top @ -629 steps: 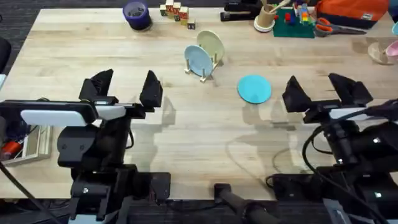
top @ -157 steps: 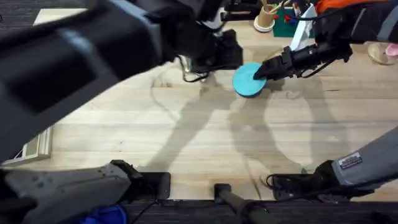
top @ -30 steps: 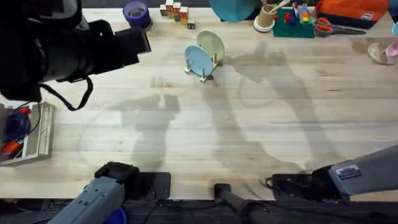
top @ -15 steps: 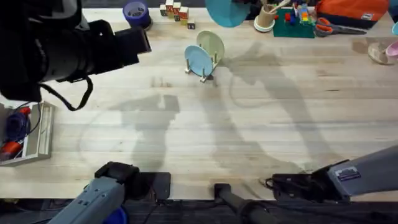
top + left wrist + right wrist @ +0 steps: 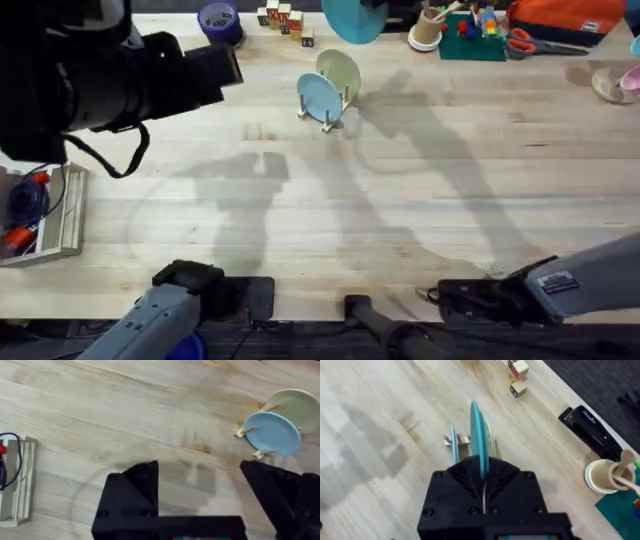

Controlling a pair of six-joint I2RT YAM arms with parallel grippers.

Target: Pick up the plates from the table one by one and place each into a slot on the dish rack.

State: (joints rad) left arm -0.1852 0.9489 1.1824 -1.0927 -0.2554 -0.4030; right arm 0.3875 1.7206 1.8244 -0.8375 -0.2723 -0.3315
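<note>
My right gripper (image 5: 482, 480) is shut on the turquoise plate (image 5: 479, 442), held upright and edge-on above the dish rack (image 5: 462, 439). From overhead the same turquoise plate (image 5: 352, 15) hangs at the table's far edge, just beyond the dish rack (image 5: 326, 112). Two plates stand in the rack's slots: a pale blue plate (image 5: 318, 97) in front and a pale yellow-green plate (image 5: 341, 72) behind. My left gripper (image 5: 200, 492) is open and holds nothing, raised high over the table (image 5: 420, 190) left of the rack, whose pale blue plate (image 5: 272, 434) shows in its wrist view.
Along the far edge stand a purple tub, wooden blocks (image 5: 283, 20), a stapler (image 5: 590, 425), a cup of utensils (image 5: 430, 25) and scissors (image 5: 535, 42). A wire tray (image 5: 45, 225) sits at the left edge. My raised left arm (image 5: 90, 75) looms large at upper left.
The turquoise plate in my right gripper has been lifted off the table and carried toward the far edge, closer to above the rack. The left arm has risen.
</note>
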